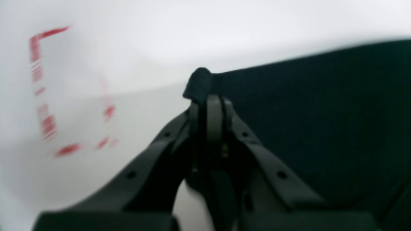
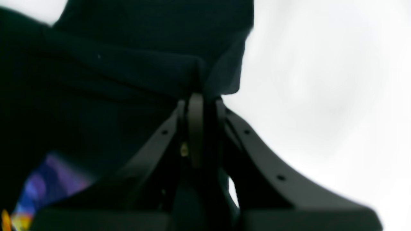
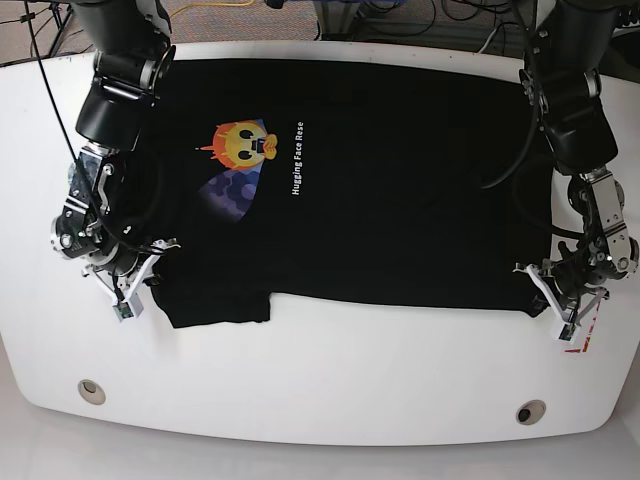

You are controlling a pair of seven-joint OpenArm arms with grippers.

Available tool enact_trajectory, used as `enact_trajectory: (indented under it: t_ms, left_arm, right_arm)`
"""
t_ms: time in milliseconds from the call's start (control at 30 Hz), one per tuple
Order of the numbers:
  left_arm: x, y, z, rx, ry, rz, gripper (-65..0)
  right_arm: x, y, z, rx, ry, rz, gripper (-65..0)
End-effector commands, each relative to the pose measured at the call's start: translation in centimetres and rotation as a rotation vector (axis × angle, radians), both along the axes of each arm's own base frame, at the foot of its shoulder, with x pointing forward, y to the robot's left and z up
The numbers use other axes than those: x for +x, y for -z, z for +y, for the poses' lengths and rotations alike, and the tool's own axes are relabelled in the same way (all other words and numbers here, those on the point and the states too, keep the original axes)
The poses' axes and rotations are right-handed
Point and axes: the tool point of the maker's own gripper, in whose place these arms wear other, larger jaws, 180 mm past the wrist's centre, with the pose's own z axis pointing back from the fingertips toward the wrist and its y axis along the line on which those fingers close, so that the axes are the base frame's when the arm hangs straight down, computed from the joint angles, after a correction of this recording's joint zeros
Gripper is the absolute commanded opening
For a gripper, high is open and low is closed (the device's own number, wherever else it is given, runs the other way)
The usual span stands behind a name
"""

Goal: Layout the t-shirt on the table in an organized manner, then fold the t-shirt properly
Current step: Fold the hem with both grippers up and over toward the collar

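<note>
The black short-sleeved cloth t-shirt (image 3: 380,190) is spread print-up across the large white smooth table (image 3: 330,370), reaching its far edge. Its near hem is pinched by the left gripper (image 1: 210,96) and the right gripper (image 2: 199,96). Layout is judged nearly done; folding remains.

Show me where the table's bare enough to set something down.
Free: the white strip of the table between the t-shirt hem and the two grommet holes, front edge. Crowded: both side margins, where the right gripper and left gripper pinch the shirt's edges.
</note>
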Motion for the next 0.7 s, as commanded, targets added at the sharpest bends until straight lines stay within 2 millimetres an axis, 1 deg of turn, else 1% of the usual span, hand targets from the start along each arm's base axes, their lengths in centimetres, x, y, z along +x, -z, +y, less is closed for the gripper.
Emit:
enact_trajectory:
  t_ms: [0, 100, 267, 400, 467, 600, 667]
  left_arm:
    - [0.6, -2.8, 0.8, 0.031, -0.001, -0.07, -65.0]
    - [-0.4, -3.8, 1.8, 0.067, -0.025, -0.085, -65.0]
    - [-2.1, -4.3, 3.1, 0.113, -0.061, -0.072, -65.0]
    - [-3.7, -4.1, 4.1, 0.134, -0.091, -0.058, -65.0]
    - [-4.8, -4.1, 4.8, 0.152, -0.11, -0.051, -65.0]
    - [-6.8, -4.0, 5.6, 0.188, -0.132, -0.041, -65.0]
    - [-7.7, -4.0, 5.9, 0.205, -0.139, -0.035, -65.0]
  right_arm:
    - [0.4, -2.3, -1.6, -0.046, 0.013, -0.044, -65.0]
    - [-0.3, -3.3, -1.6, -0.092, 0.001, -0.072, -65.0]
    - [-2.4, -4.3, -1.7, -0.172, -0.015, -0.073, -65.0]
    - [-4.3, -4.5, -2.0, -0.211, -0.01, -0.063, -65.0]
    - [-5.6, -5.0, -2.8, -0.222, 0.023, -0.078, -65.0]
    - [-7.6, -5.4, -3.0, -0.223, 0.071, -0.097, -65.0]
    - [-8.9, -5.2, -3.2, -0.234, 0.082, -0.086, -65.0]
